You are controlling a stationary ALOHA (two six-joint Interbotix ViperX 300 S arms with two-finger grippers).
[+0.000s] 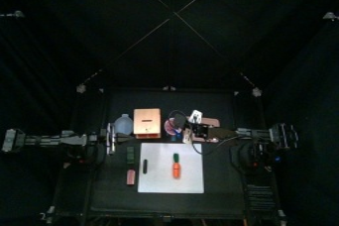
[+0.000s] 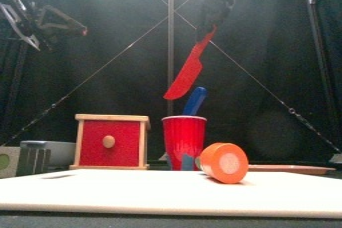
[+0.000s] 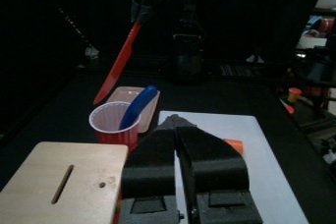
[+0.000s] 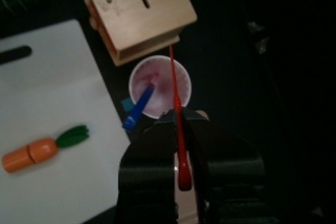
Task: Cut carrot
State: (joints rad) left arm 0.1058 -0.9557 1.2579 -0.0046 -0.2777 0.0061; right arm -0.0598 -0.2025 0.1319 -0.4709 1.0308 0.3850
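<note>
The carrot (image 1: 176, 167) lies on the white cutting board (image 1: 157, 180), orange with a dark green tip; in the front view I see it end-on (image 2: 223, 162), and the right wrist view shows it too (image 4: 37, 152). My right gripper (image 4: 182, 140) is shut on a red knife (image 2: 191, 67), held high above the red cup (image 2: 185, 140), behind the carrot and apart from it. My left gripper (image 3: 184, 149) hovers near the cup and the wooden box (image 3: 59, 179), its jaws a narrow gap apart with nothing between them.
A blue utensil (image 2: 195, 100) stands in the red cup. The wooden box with a red front (image 2: 111, 142) sits left of the cup. A small dark item (image 1: 126, 154) and a flat red block (image 1: 131, 177) lie left of the board.
</note>
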